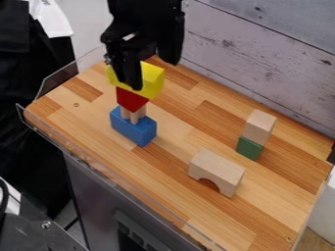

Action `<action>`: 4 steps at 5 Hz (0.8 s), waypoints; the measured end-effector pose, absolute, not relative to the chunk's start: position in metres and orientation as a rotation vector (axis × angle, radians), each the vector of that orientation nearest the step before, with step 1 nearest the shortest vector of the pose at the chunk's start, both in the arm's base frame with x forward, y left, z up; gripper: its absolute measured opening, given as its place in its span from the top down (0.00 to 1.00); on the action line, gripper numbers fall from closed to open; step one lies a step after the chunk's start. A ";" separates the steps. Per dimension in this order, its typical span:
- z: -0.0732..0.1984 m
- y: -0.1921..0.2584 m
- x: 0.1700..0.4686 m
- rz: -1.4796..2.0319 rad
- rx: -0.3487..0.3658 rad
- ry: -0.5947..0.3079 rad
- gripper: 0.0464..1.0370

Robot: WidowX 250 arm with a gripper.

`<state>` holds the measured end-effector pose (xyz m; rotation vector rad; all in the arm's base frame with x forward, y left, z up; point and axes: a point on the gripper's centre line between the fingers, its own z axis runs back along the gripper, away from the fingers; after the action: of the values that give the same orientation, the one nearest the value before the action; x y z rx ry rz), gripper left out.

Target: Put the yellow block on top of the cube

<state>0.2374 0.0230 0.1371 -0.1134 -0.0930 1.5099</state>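
Camera view. Item: black gripper (155,75), hanging at upper left of centre; fingers spread apart, one crossing in front of the yellow block (154,80); whether either touches it, cannot tell. Item: yellow block, atop the red cube (129,99). Beneath the cube: light wooden posts (137,114), upright on a blue block (134,128), which rests on the wooden bench (160,188). At right: plain wooden block (260,123) stacked on a green block (249,148). Nearer the camera: wooden arch block (218,167), opening downward. Behind: whitish plank wall (262,44).
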 end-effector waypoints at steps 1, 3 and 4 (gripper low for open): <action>0.138 0.029 0.239 1.534 -0.129 -0.102 0.04; 0.134 0.045 0.246 1.572 -0.143 -0.114 0.04; 0.128 0.049 0.246 1.586 -0.134 -0.092 0.04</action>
<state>0.2456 0.0485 0.1283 -0.1342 -0.0919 1.5863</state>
